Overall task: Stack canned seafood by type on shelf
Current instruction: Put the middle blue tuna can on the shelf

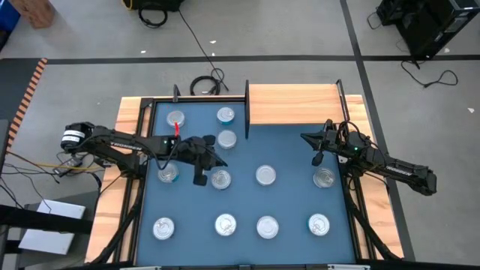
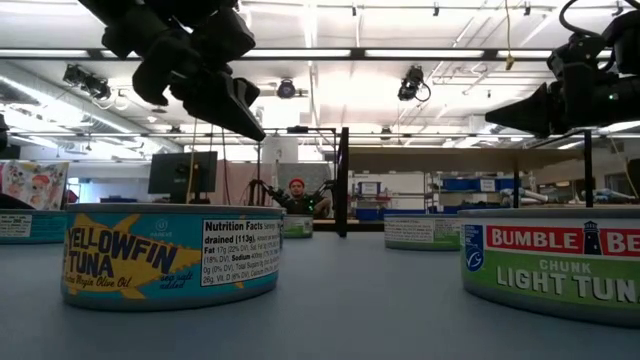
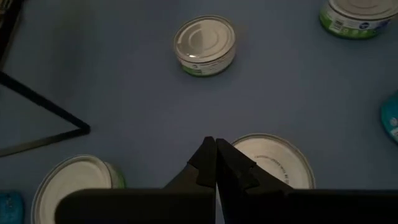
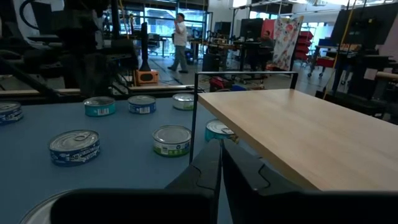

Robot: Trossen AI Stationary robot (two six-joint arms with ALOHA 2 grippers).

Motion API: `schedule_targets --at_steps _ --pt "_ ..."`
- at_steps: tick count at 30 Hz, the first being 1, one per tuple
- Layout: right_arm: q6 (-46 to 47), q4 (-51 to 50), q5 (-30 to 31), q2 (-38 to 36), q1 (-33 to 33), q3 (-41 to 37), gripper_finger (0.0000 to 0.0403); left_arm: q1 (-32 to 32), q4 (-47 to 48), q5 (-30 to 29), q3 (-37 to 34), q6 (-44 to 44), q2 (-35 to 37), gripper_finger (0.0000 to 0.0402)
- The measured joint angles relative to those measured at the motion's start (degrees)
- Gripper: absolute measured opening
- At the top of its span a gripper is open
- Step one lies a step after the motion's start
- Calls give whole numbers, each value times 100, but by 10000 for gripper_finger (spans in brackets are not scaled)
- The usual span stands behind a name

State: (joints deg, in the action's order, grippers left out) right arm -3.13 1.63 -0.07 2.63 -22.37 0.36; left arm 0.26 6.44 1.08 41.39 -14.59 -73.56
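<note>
Several short tins with silver tops stand on their bases, spread over the blue mat (image 1: pixel 289 199); some have teal labels (image 2: pixel 170 255), others green-and-white (image 2: pixel 550 265). None is on the shelf (image 1: pixel 300 105), a light board with black posts at the mat's far right. My left gripper (image 1: pixel 217 161) is shut and raised over the mat's left-centre, next to a tin (image 1: pixel 220 178); in its wrist view the shut fingers (image 3: pixel 216 152) hover beside that tin (image 3: pixel 277 158). My right gripper (image 1: pixel 306 137) is shut, in the air just near of the shelf board (image 4: pixel 298 130).
A black post (image 1: pixel 247 109) stands at the shelf's left edge, with three tins (image 1: pixel 226 115) left of it. Wooden strips (image 1: pixel 131 120) frame the mat. Cables (image 1: pixel 206 84) lie on the floor beyond. People (image 2: pixel 297 195) show far off in the room.
</note>
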Motion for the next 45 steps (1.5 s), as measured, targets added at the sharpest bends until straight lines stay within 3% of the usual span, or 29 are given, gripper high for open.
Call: schedule_targets --at_steps 10,18,26,35,45 --pt "0 0 0 0 2 0 28 -460 92 -52 0 -2 2 12" --pt "0 0 0 0 2 0 28 -797 285 -630 -2 -17 2 59" --pt "0 0 0 0 2 0 28 -906 541 -647 -2 2 2 95" --pt "-1 0 0 -2 0 0 28 -1070 421 -645 -2 -9 -92 97" --pt "-1 2 2 -2 0 0 28 -1348 380 -552 -4 -307 -862 97"
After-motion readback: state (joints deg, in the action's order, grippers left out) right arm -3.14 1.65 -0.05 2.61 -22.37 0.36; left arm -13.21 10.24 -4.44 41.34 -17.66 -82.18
